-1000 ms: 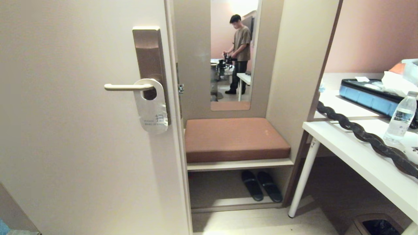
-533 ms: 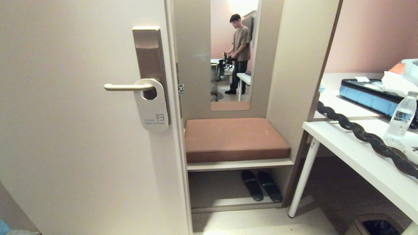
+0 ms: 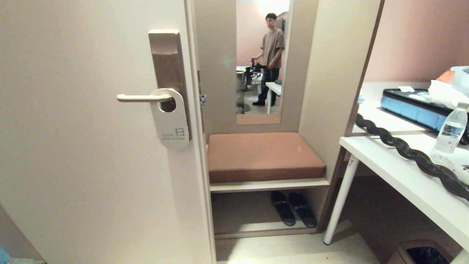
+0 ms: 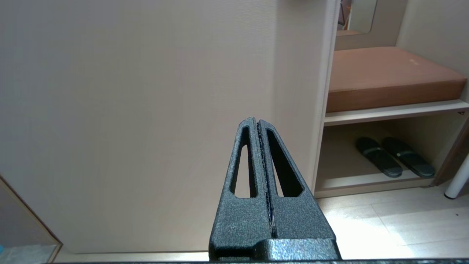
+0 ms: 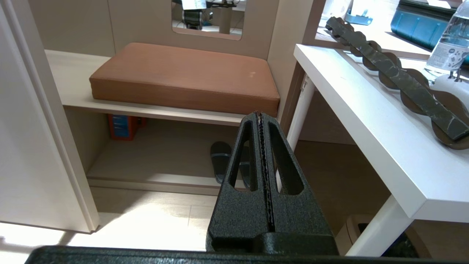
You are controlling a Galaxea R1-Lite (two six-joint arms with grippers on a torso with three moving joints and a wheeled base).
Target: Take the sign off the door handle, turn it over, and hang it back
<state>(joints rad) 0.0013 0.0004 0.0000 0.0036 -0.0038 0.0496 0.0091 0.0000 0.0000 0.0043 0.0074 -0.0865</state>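
So here's where we're at. Our left gripper [image 4: 258, 123] has its fingers pressed flat together with nothing between them, and it's pointing at bare door [image 4: 146, 110] low down, not touching it. Right gripper [image 5: 259, 115] is the same deal: fingers clamped together, empty, hanging in the air facing the bench nook. Neither one shows up in our head view.

Going left to right in the head view: the door handle [image 3: 143, 97] sits at about 10 o'clock, a cream lever sticking out from a tall bronze plate [image 3: 167, 62]. The sign [image 3: 170, 118] hangs on the lever right where it meets the plate, white face out with grey text near the bottom, tilted a little. Nothing sits between us and it.

Past the door edge there's a mirror [image 3: 261, 62] at 12 o'clock with a person [image 3: 271, 58] reflected in it, a brown cushion [image 3: 264, 156] on a bench under that, and a pair of dark slippers [image 3: 293, 208] down below around 6 o'clock. Over at 3 o'clock we've got a white table [image 3: 403, 172] with a twisted dark piece [image 3: 410, 154] lying across it, a water bottle [image 3: 450, 132] and a blue case [image 3: 414, 108] behind. A bin [image 3: 425, 253] sits at 5 o'clock.
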